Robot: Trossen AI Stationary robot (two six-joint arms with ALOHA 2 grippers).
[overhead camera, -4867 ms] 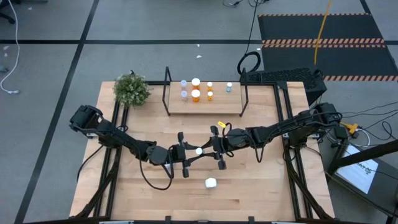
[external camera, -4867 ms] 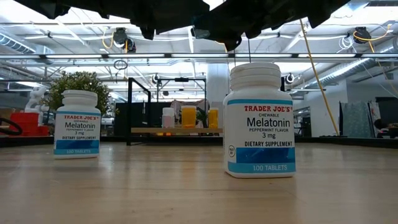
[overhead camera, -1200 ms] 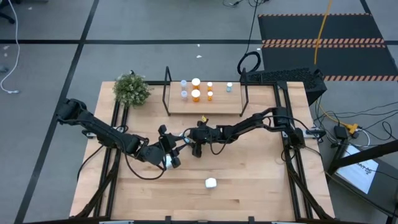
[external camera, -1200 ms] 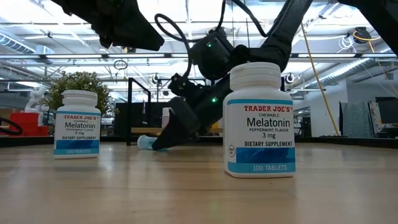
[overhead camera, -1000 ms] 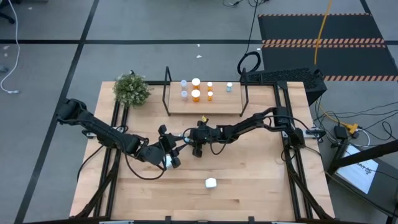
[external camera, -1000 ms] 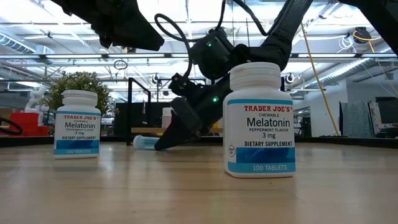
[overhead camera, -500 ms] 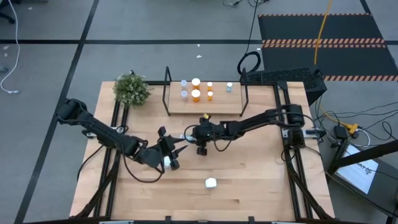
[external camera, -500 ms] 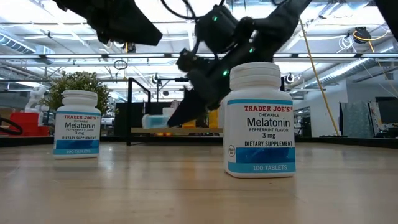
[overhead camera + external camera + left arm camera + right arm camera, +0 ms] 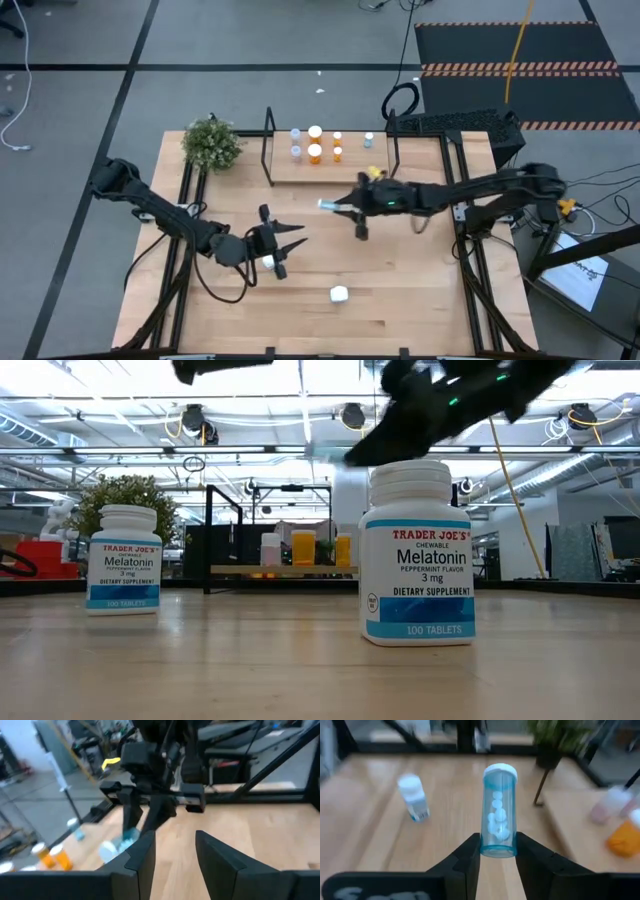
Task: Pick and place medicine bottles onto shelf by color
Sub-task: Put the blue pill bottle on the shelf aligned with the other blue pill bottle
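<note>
At frame center, the right claw (image 9: 333, 206) grasps 1 pale blue pill bottle (image 9: 498, 817); the left claw (image 9: 290, 238) stands released, empty.

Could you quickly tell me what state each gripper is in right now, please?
Left gripper: open, holding nothing, above the table.
Right gripper: shut on the blue pill bottle, lifted in front of the shelf.

Potted plant (image 9: 212, 144) at upper left of the tabletop (image 9: 400, 300). Black-and-striped floor mat (image 9: 520, 60) upper right; yellow cable (image 9: 515, 50) crosses it.
</note>
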